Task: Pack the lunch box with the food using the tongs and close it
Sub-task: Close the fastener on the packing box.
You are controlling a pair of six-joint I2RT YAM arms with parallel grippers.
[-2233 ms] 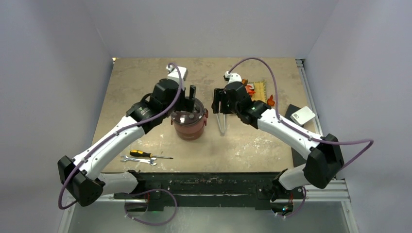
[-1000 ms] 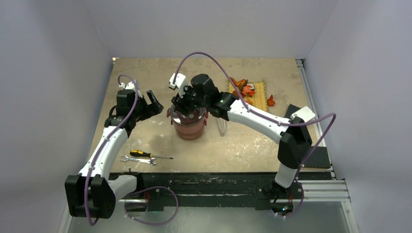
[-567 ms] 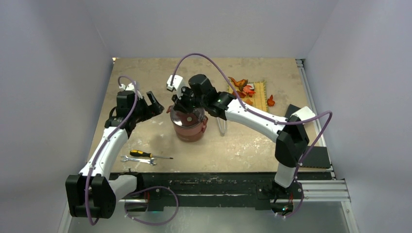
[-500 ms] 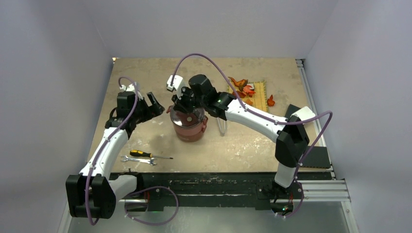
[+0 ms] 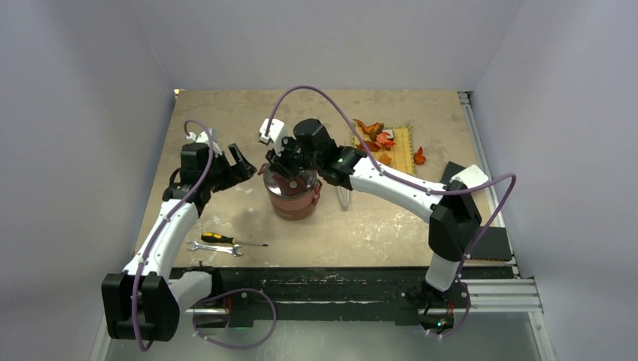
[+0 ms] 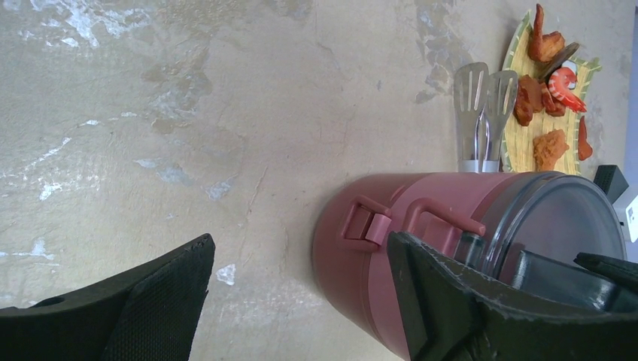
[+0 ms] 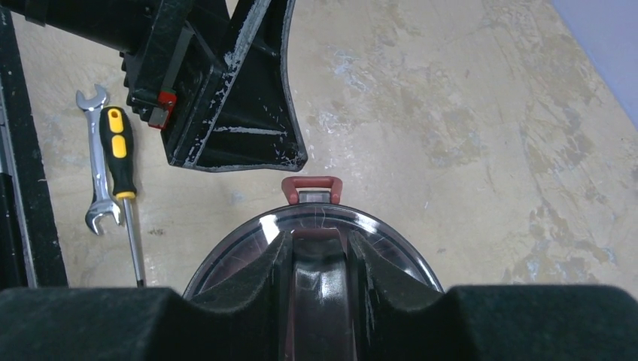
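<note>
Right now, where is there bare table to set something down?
Bare: the near stretch in front of the lunch box, between the screwdriver and the right arm; also the far-left corner behind the left end effector. Crowded: around the lunch box, with the right end effector on its lid, the tongs and mat beside.

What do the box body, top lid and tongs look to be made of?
The box body looks like matte plastic: an even dusty red with moulded clips and no glare. The top lid is probably smoky clear plastic, since you can see through it and its rim catches glossy highlights. The tongs look like polished metal, likely steel: silver, with reflective slotted tips.
</note>
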